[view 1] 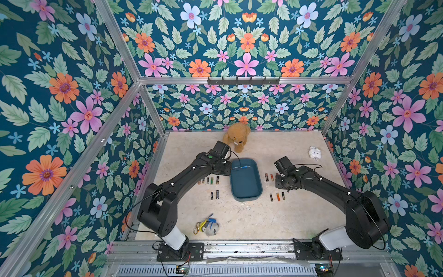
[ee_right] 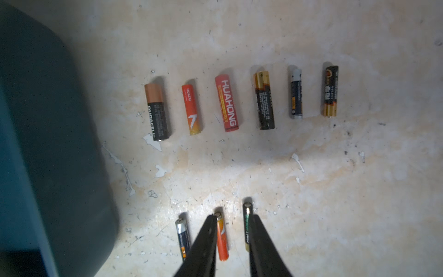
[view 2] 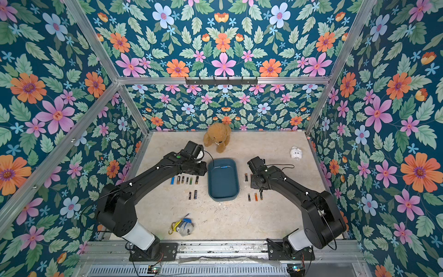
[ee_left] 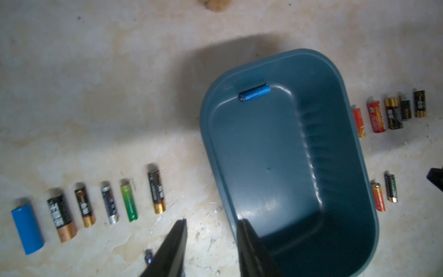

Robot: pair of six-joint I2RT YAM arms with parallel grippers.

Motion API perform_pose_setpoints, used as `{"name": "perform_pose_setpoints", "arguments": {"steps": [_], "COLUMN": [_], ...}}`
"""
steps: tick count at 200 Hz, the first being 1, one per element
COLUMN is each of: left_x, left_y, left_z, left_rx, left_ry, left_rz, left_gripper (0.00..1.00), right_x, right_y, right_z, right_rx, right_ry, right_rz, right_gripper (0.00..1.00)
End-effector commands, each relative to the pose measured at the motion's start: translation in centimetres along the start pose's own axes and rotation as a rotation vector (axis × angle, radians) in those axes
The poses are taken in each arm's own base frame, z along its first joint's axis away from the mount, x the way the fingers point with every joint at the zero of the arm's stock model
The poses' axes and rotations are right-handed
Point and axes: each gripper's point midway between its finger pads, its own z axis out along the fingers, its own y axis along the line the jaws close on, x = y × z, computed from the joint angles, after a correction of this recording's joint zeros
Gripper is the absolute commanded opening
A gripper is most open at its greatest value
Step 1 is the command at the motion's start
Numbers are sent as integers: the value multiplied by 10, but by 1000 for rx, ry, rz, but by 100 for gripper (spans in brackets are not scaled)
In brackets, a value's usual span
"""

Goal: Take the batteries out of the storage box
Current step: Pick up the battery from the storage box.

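— What encloses the space?
— Three walls (view 1: 244, 48) papered in dark teal, with pink, orange and pale-blue flowers among green leaves. Aluminium bars (view 1: 311, 80) frame them.
— Anything mounted there?
— A black hook rail (view 1: 243, 81) on the horizontal bar at the back.
— And below?
— A pale beige, marbled tabletop (view 1: 263, 220), scuffed and flaked white in spots, evenly lit in both top views. A metal rail (view 1: 247, 248) runs along its near edge.

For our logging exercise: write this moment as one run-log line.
storage box: one blue battery inside | left gripper: open, at box rim | right gripper: open, over orange battery | other batteries: on table
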Motion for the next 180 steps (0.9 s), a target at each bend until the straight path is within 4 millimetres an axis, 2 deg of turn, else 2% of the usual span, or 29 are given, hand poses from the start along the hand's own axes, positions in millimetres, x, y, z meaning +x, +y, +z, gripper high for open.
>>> {"name": "perform_pose_setpoints", "arguments": {"steps": [1,30,95,180], "left_x": [-14,-26,-35,-44], "left_y": [-22,-39,-55,-56], "left_z": [7,22,61,95], "left_rx": [63,100,125,68], "left_ry": [-30,-52,-37,-85], "left_rz": [89,138,192,266], "left_gripper": [42,43,44,44], "right_x": [-7,-13,-13,-19], "right_y": [2,4,2,-13], "right_z": [-6,-10,-5,0], "right_rx": [-18,-30,-31,-38], "right_ry": [-17,-29,-16,-26], "right_rz": [33,48,41,76], "right_gripper": [28,29,29,29]}}
